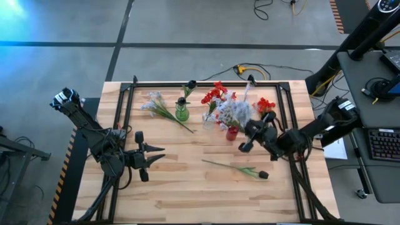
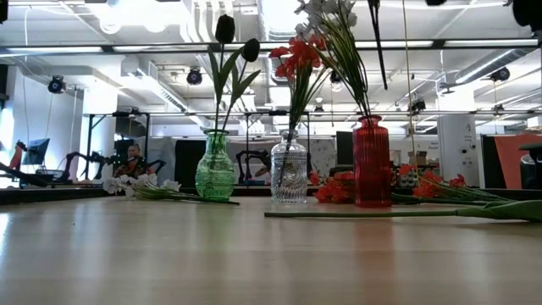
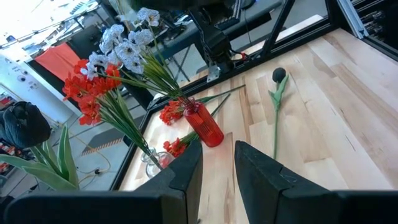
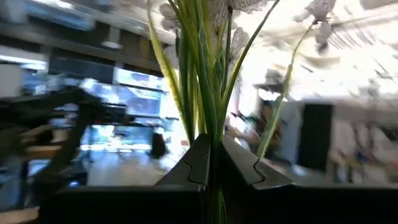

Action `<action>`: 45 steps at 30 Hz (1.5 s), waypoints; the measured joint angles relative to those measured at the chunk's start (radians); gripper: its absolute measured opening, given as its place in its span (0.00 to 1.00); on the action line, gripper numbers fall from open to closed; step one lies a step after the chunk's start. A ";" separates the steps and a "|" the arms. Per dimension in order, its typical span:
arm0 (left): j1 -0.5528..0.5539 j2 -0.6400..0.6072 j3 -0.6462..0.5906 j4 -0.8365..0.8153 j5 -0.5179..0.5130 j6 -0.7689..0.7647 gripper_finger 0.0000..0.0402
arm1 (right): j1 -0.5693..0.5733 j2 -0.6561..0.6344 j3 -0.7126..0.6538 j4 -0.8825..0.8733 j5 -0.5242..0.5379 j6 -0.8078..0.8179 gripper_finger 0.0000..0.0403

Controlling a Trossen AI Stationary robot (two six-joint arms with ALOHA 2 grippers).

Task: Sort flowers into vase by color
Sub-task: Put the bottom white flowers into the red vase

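Overhead, the right gripper (image 1: 248, 139), fingers pinched on white flowers' (image 1: 234, 114) stems at frame centre, should lower them straight into the red vase (image 1: 232, 132); left gripper (image 1: 152, 157) waits lower left, fingers narrow, empty.

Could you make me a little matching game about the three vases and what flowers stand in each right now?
Vases:
1. green vase
2. clear vase
3. red vase

Flowers:
A. pale blue-white blossoms
B. dark buds
C. red blossoms

Pairs: 1-B, 2-C, 3-A
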 joint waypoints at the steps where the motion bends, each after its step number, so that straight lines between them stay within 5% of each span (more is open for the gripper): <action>1: 0.000 0.000 0.000 0.000 0.000 0.000 0.19 | -0.008 -0.005 0.000 -0.006 0.001 0.013 0.03; 7: 0.001 0.000 0.001 0.000 0.000 0.000 0.19 | -0.009 -0.085 0.000 -0.057 -0.012 0.038 0.03; 13: 0.001 0.000 0.002 0.000 0.000 0.009 0.19 | -0.048 -0.285 -0.003 -0.494 -0.014 0.346 0.03; 18: 0.007 0.000 0.002 0.003 0.000 0.026 0.19 | -0.126 -0.398 -0.007 -0.696 -0.280 0.514 0.03; 25: 0.020 0.000 0.010 0.017 -0.001 0.036 0.19 | -0.173 -0.407 -0.063 -0.681 -0.371 0.510 0.03; 30: 0.021 0.000 0.010 0.017 0.000 0.050 0.19 | -0.176 -0.352 -0.118 -0.468 -0.429 0.445 0.03; 45: 0.021 0.000 0.010 0.015 0.001 0.054 0.19 | -0.179 -0.188 -0.189 -0.191 -0.430 0.326 0.03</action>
